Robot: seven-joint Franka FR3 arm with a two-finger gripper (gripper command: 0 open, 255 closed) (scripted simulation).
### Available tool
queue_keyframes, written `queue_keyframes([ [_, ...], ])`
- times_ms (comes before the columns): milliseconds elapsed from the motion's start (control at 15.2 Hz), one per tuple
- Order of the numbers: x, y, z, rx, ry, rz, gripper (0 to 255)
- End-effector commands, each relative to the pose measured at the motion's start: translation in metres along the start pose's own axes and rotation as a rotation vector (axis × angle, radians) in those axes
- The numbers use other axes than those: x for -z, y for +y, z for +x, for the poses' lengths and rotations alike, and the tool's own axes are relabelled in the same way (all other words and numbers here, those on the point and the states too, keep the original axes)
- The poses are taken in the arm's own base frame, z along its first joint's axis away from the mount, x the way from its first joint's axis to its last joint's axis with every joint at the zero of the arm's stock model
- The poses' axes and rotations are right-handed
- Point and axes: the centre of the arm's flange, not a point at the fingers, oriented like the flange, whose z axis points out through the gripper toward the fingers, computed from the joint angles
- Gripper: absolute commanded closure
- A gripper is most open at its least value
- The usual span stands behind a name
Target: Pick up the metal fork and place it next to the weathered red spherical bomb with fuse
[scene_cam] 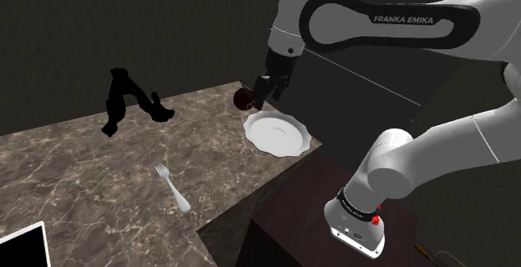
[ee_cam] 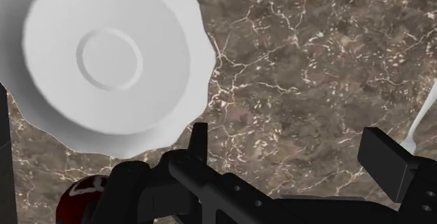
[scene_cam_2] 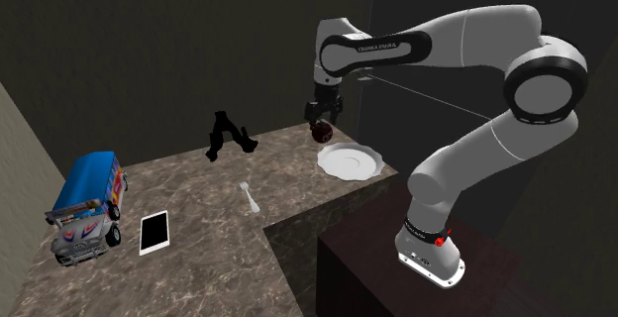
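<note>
While the fork (scene_cam: pixel 172 187) lies well apart on the counter (scene_cam: pixel 83 169), the pincer (scene_cam: pixel 261 100) hangs open beside the red bomb (scene_cam: pixel 243 99)

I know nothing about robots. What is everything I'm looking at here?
Marbled counter: one, dark brown, carrying the loose things.
Scalloped plate: one, white, on the counter corner nearest the stand.
Small ball: one, dark red, beside the plate.
Fork: one, pale grey, lying flat mid-counter.
Angular figure: one, black, towards the counter's back.
Toy bus: one, blue-roofed, at the second exterior view's left.
Tablet: one, black screen, beside the bus.
Box stand: one, dark, under the arm.
Robot arm: one, white.
Gripper: one, black, open, close to the ball.
</note>
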Motion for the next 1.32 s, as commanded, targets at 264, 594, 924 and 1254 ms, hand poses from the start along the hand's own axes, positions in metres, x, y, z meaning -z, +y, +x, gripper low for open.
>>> queue_keyframes([
  [264, -0.044, -0.065, 0.026, -0.032, -0.042, -0.004, 0],
  [594, -0.082, -0.117, 0.047, -0.057, -0.077, -0.008, 0],
  [924, -0.121, -0.168, 0.069, -0.082, -0.112, -0.012, 0],
  [1254, -0.161, -0.219, 0.09, -0.107, -0.147, -0.016, 0],
])
